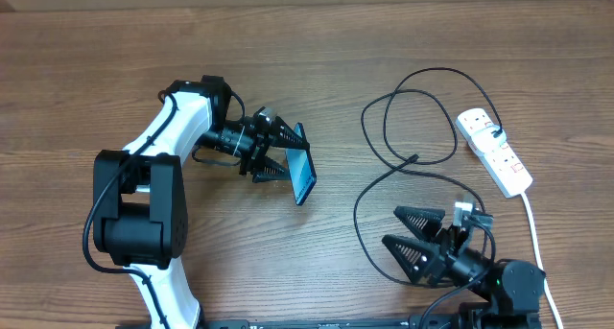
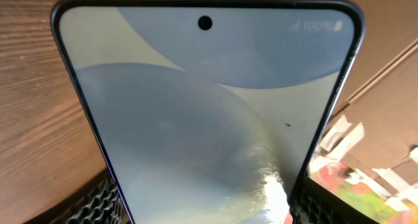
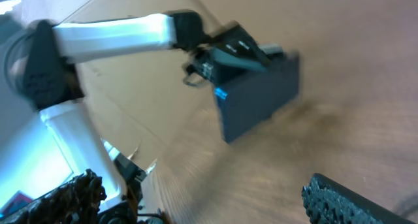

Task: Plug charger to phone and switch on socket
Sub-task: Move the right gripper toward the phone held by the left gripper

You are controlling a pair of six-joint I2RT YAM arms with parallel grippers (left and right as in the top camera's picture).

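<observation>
Entry: we list the phone (image 1: 305,176) clamped in the left gripper (image 1: 285,154); the right gripper (image 1: 391,226) spread, empty; the charger (image 1: 413,158) tip lying nearer this right arm.

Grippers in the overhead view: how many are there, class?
2. The left gripper grips the phone mid-table; the right gripper is open near the view's lower right. None seems hidden.

L arm (image 1: 177,128): white link runs up & right from its black shoulder block, wrist bent so the L gripper (image 1: 291,150) points right. Jaws clamped on the phone (image 1: 304,176), one textured pad (image 2: 98,201) at each long edge in wrist cam. R arm (image 1: 504,281) folded low at the near right. R gripper (image 1: 391,227) points left, jaws spread wide; black ribbed fingers (image 3: 349,201) at the btm of its wrist cam.
</observation>
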